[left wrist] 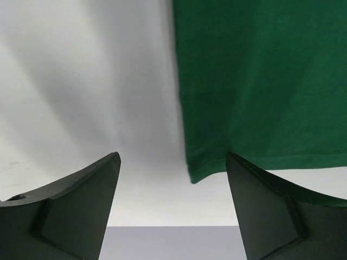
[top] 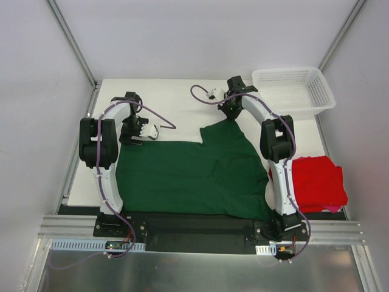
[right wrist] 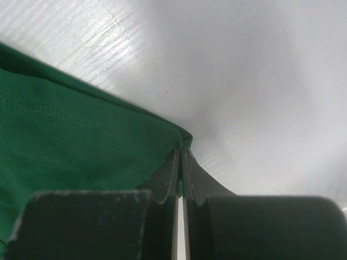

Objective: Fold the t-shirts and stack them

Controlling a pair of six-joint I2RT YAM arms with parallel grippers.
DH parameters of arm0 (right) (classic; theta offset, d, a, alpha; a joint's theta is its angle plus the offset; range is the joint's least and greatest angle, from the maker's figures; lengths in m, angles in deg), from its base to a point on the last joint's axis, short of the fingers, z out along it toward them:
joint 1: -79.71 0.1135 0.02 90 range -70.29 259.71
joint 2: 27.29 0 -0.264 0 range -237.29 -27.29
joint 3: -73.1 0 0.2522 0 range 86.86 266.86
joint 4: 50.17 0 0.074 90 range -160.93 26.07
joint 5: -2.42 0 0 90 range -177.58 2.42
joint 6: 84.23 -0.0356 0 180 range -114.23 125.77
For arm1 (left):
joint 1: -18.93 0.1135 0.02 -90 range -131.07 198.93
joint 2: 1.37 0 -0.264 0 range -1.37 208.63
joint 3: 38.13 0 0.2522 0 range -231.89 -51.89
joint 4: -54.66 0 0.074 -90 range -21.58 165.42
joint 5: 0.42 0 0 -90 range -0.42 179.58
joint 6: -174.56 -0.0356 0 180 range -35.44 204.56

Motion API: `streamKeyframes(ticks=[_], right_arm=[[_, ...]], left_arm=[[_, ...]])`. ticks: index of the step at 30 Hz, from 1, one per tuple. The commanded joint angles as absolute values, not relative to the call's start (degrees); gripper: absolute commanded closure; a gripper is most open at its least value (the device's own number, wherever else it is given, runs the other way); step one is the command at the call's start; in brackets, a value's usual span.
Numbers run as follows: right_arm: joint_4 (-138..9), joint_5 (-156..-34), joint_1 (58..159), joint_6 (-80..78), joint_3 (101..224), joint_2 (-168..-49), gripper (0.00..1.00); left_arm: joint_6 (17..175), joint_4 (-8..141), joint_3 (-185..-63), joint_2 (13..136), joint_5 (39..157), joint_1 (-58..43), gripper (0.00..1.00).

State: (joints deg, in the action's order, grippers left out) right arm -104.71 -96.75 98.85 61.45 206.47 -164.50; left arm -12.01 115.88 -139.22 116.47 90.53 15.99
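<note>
The dark green t-shirt (top: 188,176) lies spread across the white table, with one flap drawn toward the far side. My right gripper (top: 230,117) is at the flap's far tip. In the right wrist view it (right wrist: 180,149) is shut on the hemmed corner of the green cloth (right wrist: 70,146). My left gripper (top: 138,137) stands open at the shirt's far left corner. In the left wrist view that corner (left wrist: 195,173) shows between the spread fingers (left wrist: 172,157), touching neither. The bright red t-shirt (top: 316,182) lies folded at the near right.
A white mesh basket (top: 295,91) stands at the far right corner. Bare white table (top: 176,109) stretches beyond the green shirt. Grey walls close in on the left, the right and the back.
</note>
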Motion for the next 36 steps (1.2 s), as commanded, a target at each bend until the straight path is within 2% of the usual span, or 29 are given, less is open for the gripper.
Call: streamKeyframes(ticks=[1,9,36], right_arm=[[-105.1,-96.3,99.2,61.7,206.5,-162.1,0.99],[-105.1,-96.2,99.3,61.7,206.0,-161.8,0.99],[-105.0,-96.4,99.3,62.4,205.2,-161.3,0.99]], left_arm=[[-10.7,119.3,-137.9,113.8,90.3,15.9,0.20],[-9.7,119.3,-139.5,115.7,89.8,15.9,0.23],[-9.4,119.1,-140.0,116.8,87.3,17.3,0.23]])
